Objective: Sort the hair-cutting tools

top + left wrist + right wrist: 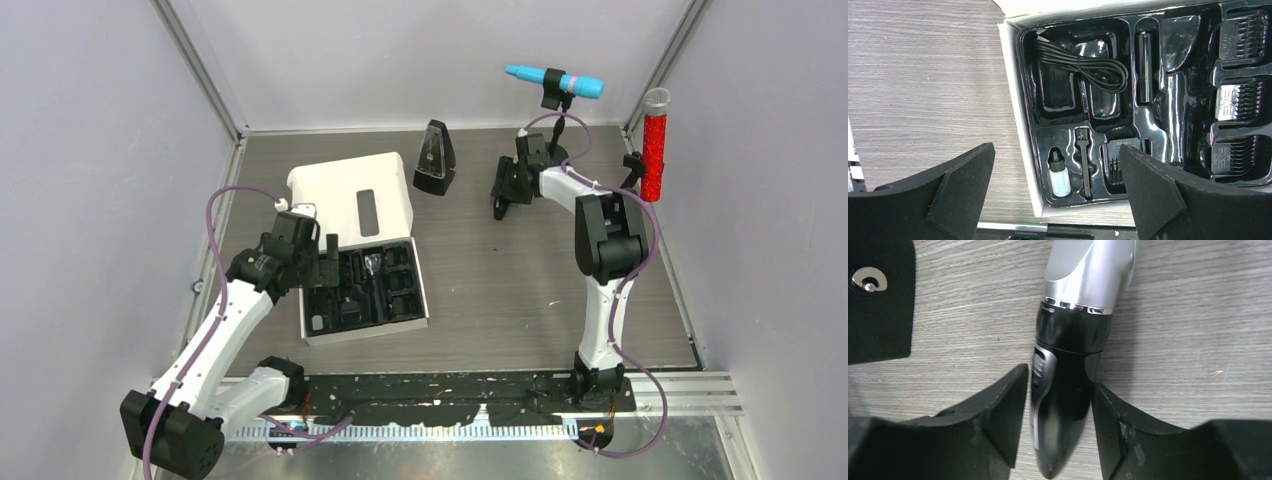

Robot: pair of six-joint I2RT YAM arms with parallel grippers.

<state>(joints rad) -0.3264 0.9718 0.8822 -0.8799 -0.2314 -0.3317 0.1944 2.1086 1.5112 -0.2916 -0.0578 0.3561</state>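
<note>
Grey wood-grain counter (pixel 500 290), pale walls round it. White box (pixel 366 333) on it, lid (pixel 335 195) folded back on the far side, black moulded tray (pixel 1173 135) inside.

Black pyramid metronome (pixel 435 158) upright just beyond the box's far right corner. Blue microphone (pixel 553 80) and red microphone (pixel 655 145) on stands well right of the box, toward the back, red one farthest from it.

Left gripper (pixel 328 262) at the box's left edge, over the tray, fingers (pixel 963 185) spread wide, holding nothing. Right gripper (pixel 507 195) well right of the box, about level with its lid, down at the counter.

Black-and-silver clipper (pixel 1070 355) outside the box, flat on the counter between the right gripper's fingers (pixel 998 415): black tapered end between them, silver body sticking out past the tips. One finger touching the clipper's side, the other showing a sliver of gap or shadow. Firm hold or not, cannot tell. Black flat piece (pixel 878 300) with a silver stud just beside that gripper, not identifiable.

In the tray:
- Coiled black cable (pixel 1088 67) in the big pocket against one white box wall.
- Three black comb guards (pixel 1240 32) in a column of pockets on the opposite side, a fourth partly hidden behind a finger.
- Short black cylinder (pixel 1145 67) lying in a narrow slot beside the cable.
- Small black brush (pixel 1083 160) and tiny bottle (pixel 1059 175) with black cap, side by side in the corner pockets next to the cable pocket.
</note>
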